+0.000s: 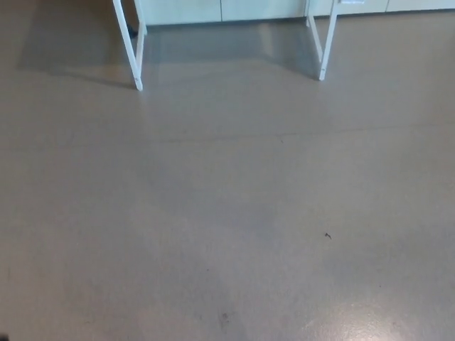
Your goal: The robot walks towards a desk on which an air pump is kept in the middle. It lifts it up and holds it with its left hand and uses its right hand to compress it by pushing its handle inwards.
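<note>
place: office or lab | smooth grey floor [227, 213] | white desk legs [131, 50]

Grey floor [227, 213] (white legs [131, 50] beyond)

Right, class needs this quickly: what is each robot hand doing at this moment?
Left hand: not in view.
Right hand: not in view.
Only floor, white desk legs and white cabinet panels show.
</note>
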{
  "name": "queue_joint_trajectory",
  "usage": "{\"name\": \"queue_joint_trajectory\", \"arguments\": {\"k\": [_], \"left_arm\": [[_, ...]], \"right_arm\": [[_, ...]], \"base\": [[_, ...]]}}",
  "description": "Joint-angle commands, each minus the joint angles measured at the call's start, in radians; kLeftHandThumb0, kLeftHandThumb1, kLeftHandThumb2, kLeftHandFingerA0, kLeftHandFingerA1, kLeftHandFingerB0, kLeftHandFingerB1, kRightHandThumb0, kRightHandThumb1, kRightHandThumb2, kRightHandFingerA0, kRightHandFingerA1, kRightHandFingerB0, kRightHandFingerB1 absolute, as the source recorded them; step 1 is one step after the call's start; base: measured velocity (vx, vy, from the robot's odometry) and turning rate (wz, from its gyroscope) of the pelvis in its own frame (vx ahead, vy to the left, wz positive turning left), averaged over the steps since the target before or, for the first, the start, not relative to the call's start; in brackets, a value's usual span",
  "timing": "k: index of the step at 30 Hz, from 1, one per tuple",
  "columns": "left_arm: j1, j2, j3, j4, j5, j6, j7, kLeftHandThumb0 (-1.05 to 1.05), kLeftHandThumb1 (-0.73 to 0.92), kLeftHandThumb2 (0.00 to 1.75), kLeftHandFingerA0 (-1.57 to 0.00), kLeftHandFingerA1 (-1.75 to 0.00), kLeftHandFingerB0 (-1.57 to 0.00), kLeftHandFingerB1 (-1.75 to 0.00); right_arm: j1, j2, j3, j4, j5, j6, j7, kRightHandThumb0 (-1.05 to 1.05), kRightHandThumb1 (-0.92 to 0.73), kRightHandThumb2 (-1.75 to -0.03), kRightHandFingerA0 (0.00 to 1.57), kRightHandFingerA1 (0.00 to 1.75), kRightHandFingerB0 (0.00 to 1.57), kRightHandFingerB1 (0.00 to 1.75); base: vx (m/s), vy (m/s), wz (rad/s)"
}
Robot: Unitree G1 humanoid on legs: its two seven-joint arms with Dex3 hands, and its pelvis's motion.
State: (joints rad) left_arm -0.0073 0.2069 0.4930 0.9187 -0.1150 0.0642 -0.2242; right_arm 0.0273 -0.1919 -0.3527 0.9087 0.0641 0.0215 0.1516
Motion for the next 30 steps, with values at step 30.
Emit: {"name": "queue_joint_trajectory", "arguments": {"k": [30], "left_arm": [[-0.051,0.067,0.187,0.057,-0.318,0.111,-0.219,0.05,0.55,1.03,-0.24,-0.58,-0.12,-0.5]], "right_arm": [[-0.044,0.013,-0.197,0.036,0.247,-0.047,0.138,-0.26,-0.65,-0.59,0.58,0.49,0.39,0.39]], "base": [[0.23,0.061,0.01]]}}
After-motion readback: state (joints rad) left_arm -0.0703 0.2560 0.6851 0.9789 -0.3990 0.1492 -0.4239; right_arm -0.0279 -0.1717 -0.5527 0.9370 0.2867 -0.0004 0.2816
